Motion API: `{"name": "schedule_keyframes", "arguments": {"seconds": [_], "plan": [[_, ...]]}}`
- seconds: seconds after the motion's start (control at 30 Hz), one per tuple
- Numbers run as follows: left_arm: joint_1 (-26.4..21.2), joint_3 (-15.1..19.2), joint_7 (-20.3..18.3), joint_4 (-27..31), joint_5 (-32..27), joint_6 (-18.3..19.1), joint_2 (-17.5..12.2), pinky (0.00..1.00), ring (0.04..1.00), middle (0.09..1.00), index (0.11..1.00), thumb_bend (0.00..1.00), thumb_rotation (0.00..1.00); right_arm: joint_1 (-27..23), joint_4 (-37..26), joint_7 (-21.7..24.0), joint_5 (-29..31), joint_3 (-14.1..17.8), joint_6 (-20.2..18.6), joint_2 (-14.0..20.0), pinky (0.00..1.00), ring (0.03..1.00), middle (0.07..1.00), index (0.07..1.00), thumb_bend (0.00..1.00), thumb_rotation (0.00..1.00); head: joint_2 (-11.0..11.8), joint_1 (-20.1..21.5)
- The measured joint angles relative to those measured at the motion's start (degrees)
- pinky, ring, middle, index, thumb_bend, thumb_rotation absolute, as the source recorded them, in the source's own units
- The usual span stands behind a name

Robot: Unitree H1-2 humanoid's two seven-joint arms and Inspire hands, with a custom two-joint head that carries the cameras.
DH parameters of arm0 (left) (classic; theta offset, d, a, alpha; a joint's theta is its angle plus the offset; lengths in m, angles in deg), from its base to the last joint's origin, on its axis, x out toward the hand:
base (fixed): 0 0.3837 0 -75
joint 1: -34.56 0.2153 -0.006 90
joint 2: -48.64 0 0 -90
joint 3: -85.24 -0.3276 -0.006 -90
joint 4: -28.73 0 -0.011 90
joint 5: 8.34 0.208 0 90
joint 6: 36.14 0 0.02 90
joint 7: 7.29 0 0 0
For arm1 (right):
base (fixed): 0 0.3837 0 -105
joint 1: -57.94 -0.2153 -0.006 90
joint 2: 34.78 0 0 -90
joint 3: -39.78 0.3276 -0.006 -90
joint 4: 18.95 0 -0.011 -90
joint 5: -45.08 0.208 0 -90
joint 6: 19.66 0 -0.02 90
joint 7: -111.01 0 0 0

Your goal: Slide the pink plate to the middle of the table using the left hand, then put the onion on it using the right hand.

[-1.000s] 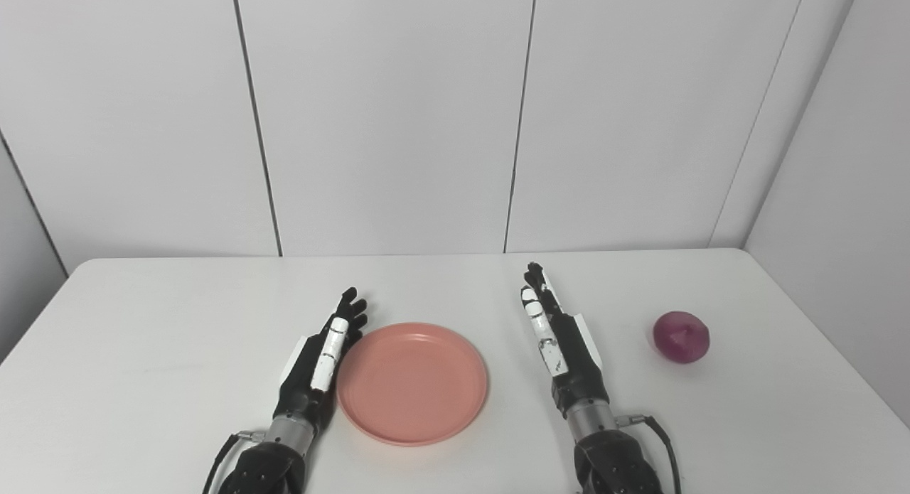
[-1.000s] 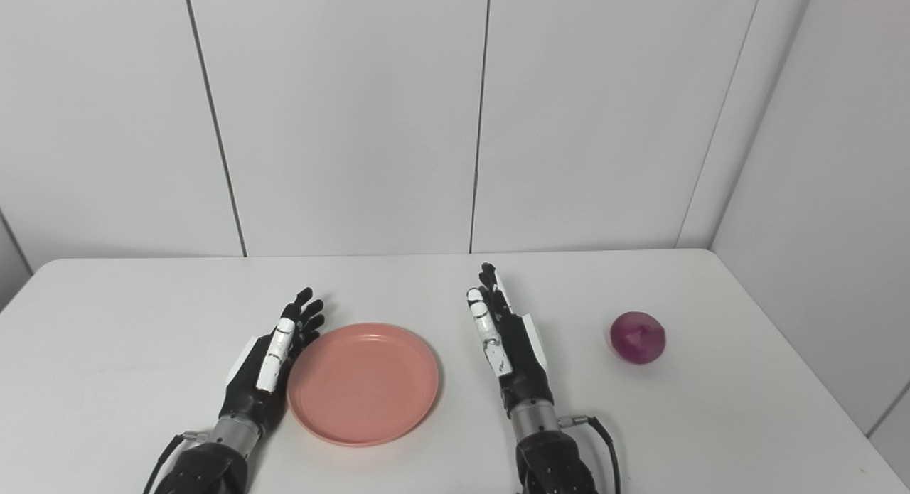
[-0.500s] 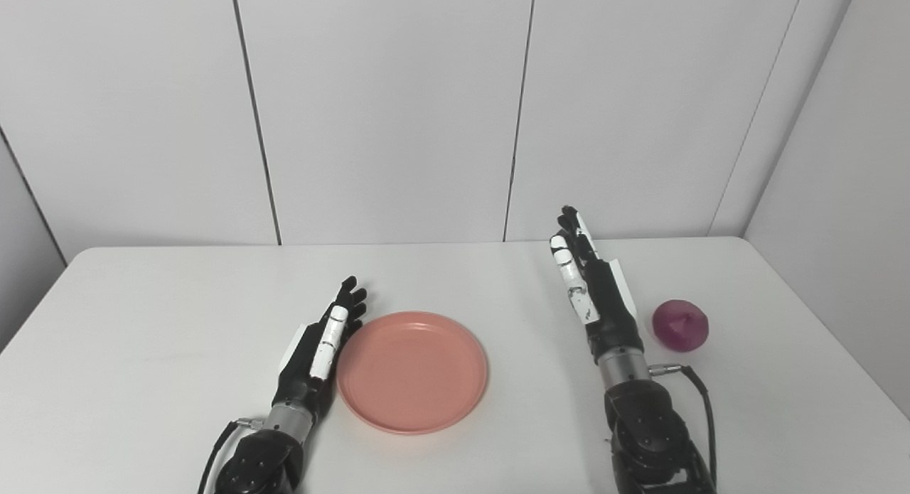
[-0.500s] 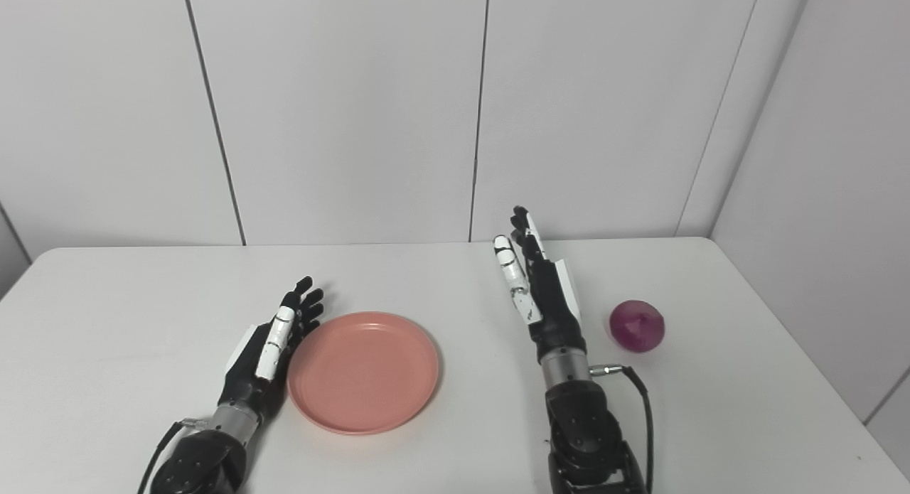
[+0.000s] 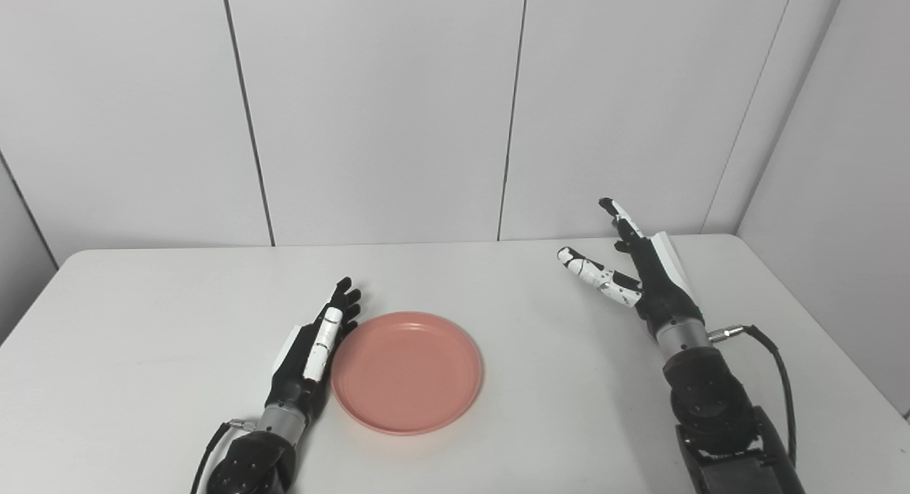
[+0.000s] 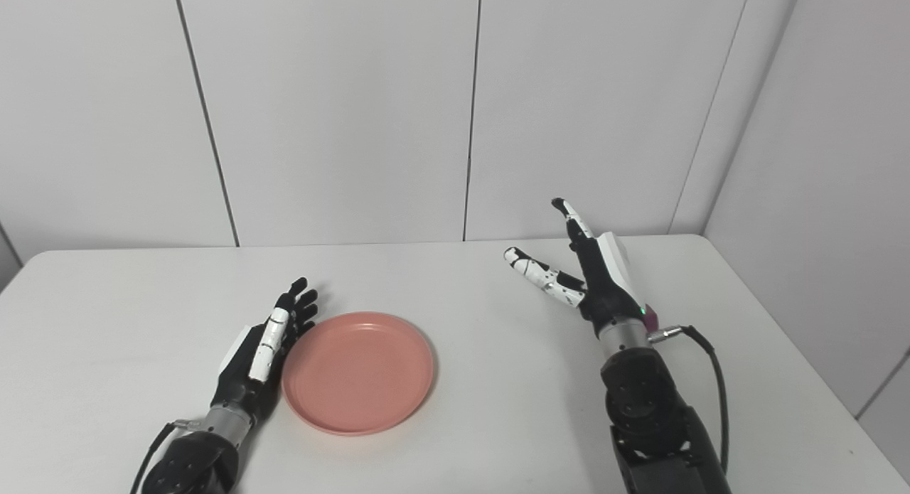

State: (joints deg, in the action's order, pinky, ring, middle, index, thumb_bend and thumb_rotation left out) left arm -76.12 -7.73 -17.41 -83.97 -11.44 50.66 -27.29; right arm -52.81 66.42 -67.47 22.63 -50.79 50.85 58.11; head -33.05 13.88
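The pink plate point(image 5: 407, 371) lies flat on the white counter point(image 5: 142, 316), slightly toward 9 o'clock from the counter's centre and toward its near half. The left robot hand point(image 5: 313, 352) rests on the counter at the plate's 9 o'clock edge, palm side facing the plate, its fingers point(image 5: 344, 303) extended toward 12 o'clock and held close together; it grasps nothing, and the side of the hand lies against or just beside the plate rim, though actual contact cannot be confirmed from either view. The left forearm enters from the bottom edge at about 7 o'clock of the plate. The right robot hand point(image 5: 640, 274) is raised above the counter at about 3 o'clock from the plate, well apart from it. Its fingers are spread: the thumb point(image 5: 593, 274) points toward 9 o'clock and the remaining fingers point up toward 12 o'clock, with a wide gap between them; the hand holds nothing. The onion point(image 6: 651, 316) is almost entirely hidden behind the right wrist; only a small dark-purple sliver shows in the right eye view, just at the 3 o'clock side of the wrist, and in the left eye view it is not visible at all. Whether the right hand touches the onion cannot be determined. A black cable point(image 5: 778, 366) loops from the right wrist down the forearm.
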Motion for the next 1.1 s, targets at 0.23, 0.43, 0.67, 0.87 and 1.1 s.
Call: {"name": "schedule_keyframes", "arguments": {"seconds": [0.23, 0.43, 0.67, 0.87, 1.1], "plan": [[0.06, 0.23, -0.48, -0.21, -0.05, -0.35, -0.34, 0.97, 0.971, 0.972, 0.978, 0.67, 1.00, -0.24, -0.97, 2.11, -5.37, -1.49, -5.41, 2.89, 0.76, 0.875, 0.914, 0.895, 0.76, 0.45, 0.79, 1.76], [0.05, 0.53, -1.17, -0.47, -0.32, -0.69, -0.33, 0.97, 0.974, 0.972, 0.979, 0.67, 1.00, 0.23, -2.31, 2.85, -7.79, -1.48, -6.87, 3.51, 0.73, 0.854, 0.904, 0.904, 0.76, 0.43, 0.97, 4.05], [0.03, 0.55, -1.65, -0.66, -0.31, -1.00, -0.33, 0.98, 0.979, 0.978, 0.984, 0.68, 1.00, 3.03, -2.38, 4.16, -10.40, 0.71, -7.54, 3.51, 0.74, 0.866, 0.916, 0.914, 0.77, 0.43, 1.84, 6.06], [-0.20, 0.80, -2.09, -1.26, -0.37, -1.47, -0.34, 0.98, 0.979, 0.978, 0.984, 0.68, 1.00, 3.34, -2.40, 6.35, -14.44, 3.68, -7.55, 3.13, 0.79, 0.897, 0.933, 0.927, 0.80, 0.47, 1.85, 6.07], [-0.90, 1.17, -2.43, -2.52, -1.97, -2.21, -0.53, 0.98, 0.981, 0.980, 0.984, 0.66, 1.00, 3.32, -2.52, 9.87, -22.70, 5.04, -7.55, 2.62, 0.79, 0.890, 0.917, 0.915, 0.84, 0.49, 2.64, 8.44]]}}
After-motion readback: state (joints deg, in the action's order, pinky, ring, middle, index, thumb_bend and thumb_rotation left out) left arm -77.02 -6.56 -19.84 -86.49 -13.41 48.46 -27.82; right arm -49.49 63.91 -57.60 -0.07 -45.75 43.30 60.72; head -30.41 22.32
